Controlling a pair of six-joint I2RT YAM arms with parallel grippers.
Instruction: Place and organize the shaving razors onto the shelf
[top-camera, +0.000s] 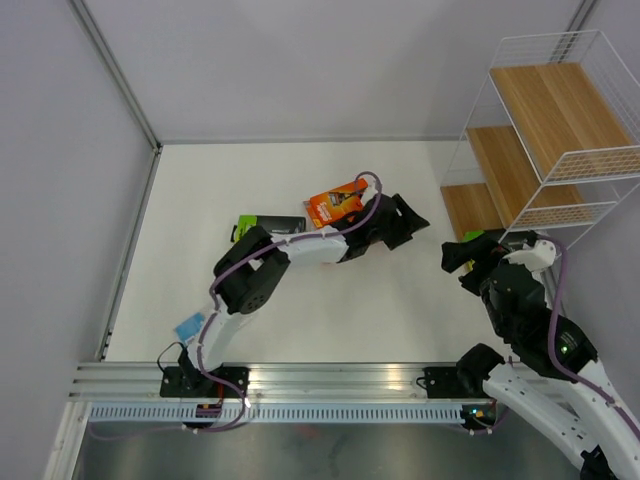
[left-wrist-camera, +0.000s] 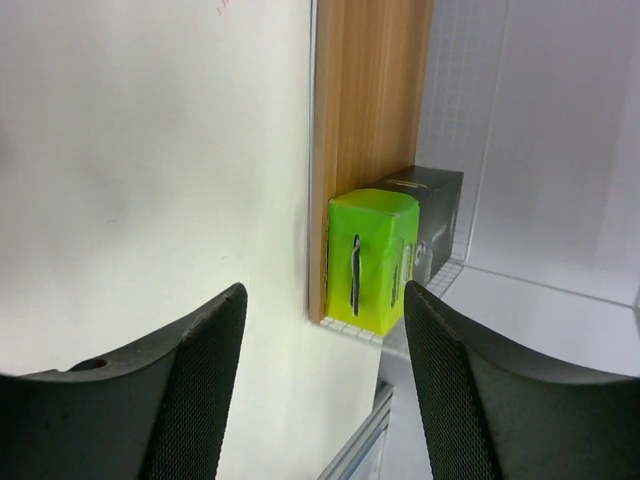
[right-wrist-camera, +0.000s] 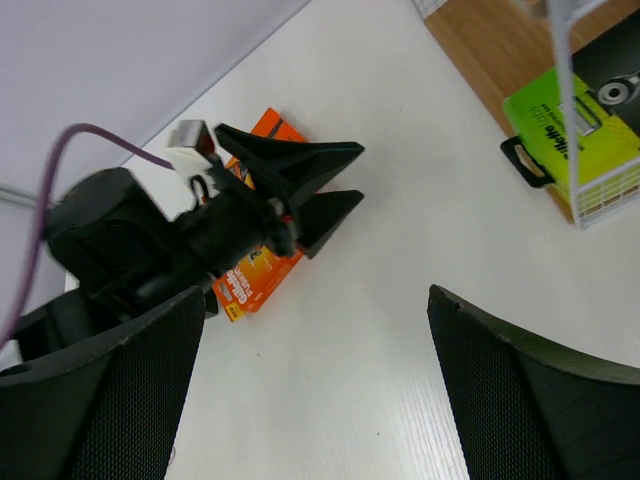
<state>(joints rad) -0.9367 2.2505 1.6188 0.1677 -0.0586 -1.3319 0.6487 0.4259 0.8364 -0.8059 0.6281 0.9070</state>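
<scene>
Table (top-camera: 300, 300): white, four razor packs were seen in all.
Shelf (top-camera: 560, 130): white wire rack, three stepped wood tiers, set at the far right.
Left gripper (left-wrist-camera: 325, 300): reached out mid-table, jaws spread, nothing held, aimed at the lowest tier.
Right gripper (right-wrist-camera: 315, 295): held near the shelf's lowest tier, jaws spread wide, nothing held.
Black-and-lime pack (left-wrist-camera: 370, 260): found on the lowest tier at its near corner, against the wire side, lime end outward.
Orange pack (top-camera: 335, 205): laid flat on the table, partly covered by the left wrist.
Second black-and-lime pack (top-camera: 268, 225): laid flat on the table just left of the orange one.
Blue blister pack (top-camera: 190, 326): left on the table beside the left arm's lower link.
</scene>
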